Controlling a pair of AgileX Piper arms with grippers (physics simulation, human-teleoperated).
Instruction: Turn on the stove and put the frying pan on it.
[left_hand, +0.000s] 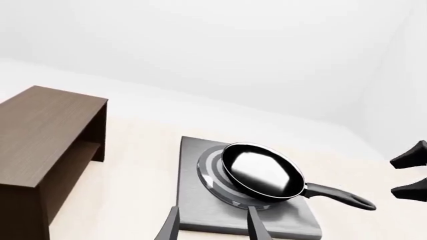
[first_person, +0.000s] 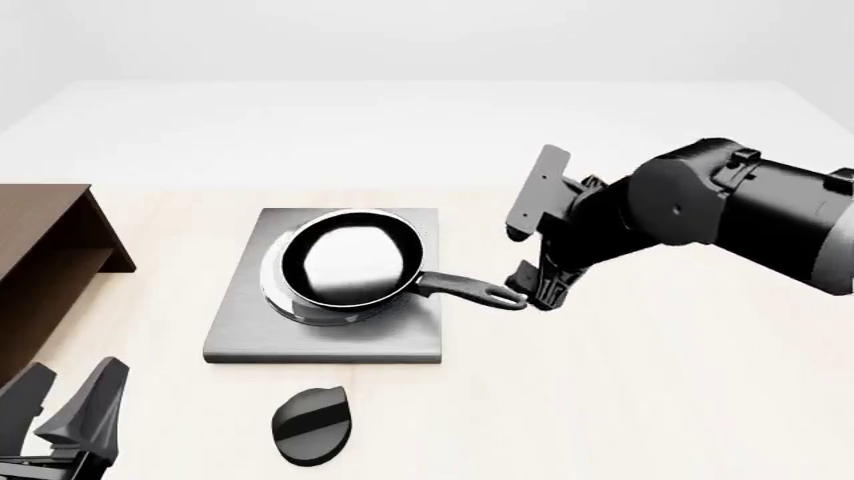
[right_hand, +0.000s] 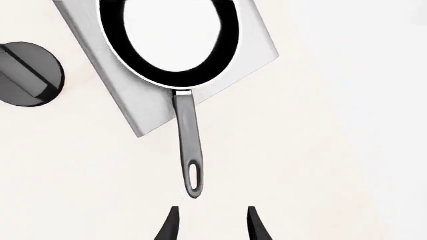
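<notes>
Since the frying pan (first_person: 350, 262) looks rigid and bowl-heavy, hold mid-handle; your right gripper (right_hand: 209, 222) and left gripper (left_hand: 212, 225) gape empty.

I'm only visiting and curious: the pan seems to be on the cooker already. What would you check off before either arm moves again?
1. Frying pan sits on the stove's burner rings: ok.
2. Right gripper open, fingers clear of the pan handle: ok.
3. Handle overhangs the slab's edge toward the right arm; pan looks level: ok.
4. Knob turned on: cannot tell.
5. Left gripper open and holding nothing: ok.
6. Wooden shelf stands apart from the stove: ok.
</notes>
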